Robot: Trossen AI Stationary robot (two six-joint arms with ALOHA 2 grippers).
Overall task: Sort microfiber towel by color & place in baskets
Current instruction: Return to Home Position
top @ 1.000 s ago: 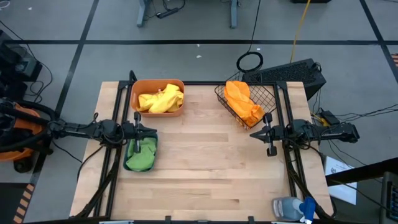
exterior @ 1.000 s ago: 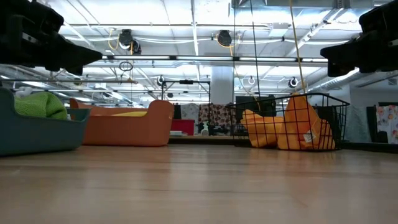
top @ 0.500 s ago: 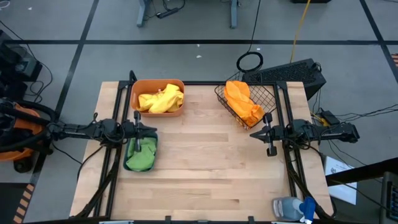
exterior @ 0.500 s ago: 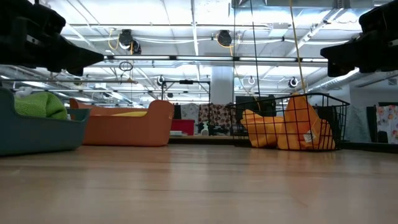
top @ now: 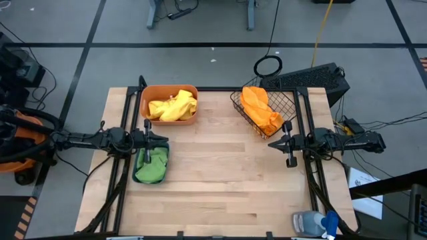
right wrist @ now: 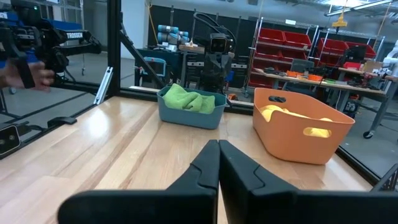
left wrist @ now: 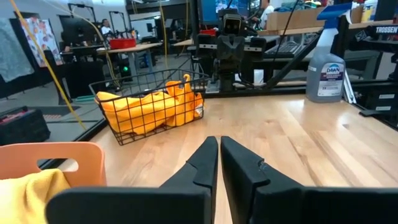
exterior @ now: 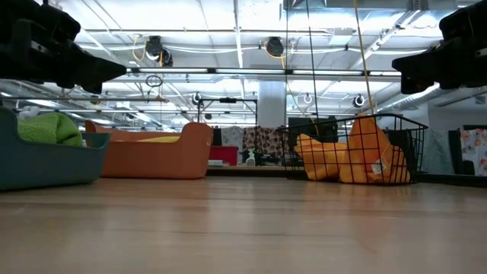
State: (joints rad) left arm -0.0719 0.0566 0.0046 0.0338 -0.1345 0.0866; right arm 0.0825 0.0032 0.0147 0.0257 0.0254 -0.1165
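Observation:
The orange tub (top: 169,105) at the table's far left holds yellow towels (top: 173,107). The wire-mesh basket (top: 265,110) at the far right holds orange towels (top: 260,110). The teal tub (top: 151,164) near the left edge holds a green towel (right wrist: 188,99). My left gripper (top: 149,138) hangs shut above the teal tub's far end, touching nothing. My right gripper (top: 283,144) hangs shut over the table just near of the mesh basket, also empty. Both point toward the table's middle.
A spray bottle (top: 313,223) with a blue cap stands at the table's near right corner. Black frame rails (top: 117,177) run along the left and right sides. Bare wood (top: 220,167) lies between the two grippers. A person's hand (right wrist: 28,73) shows in the room beyond.

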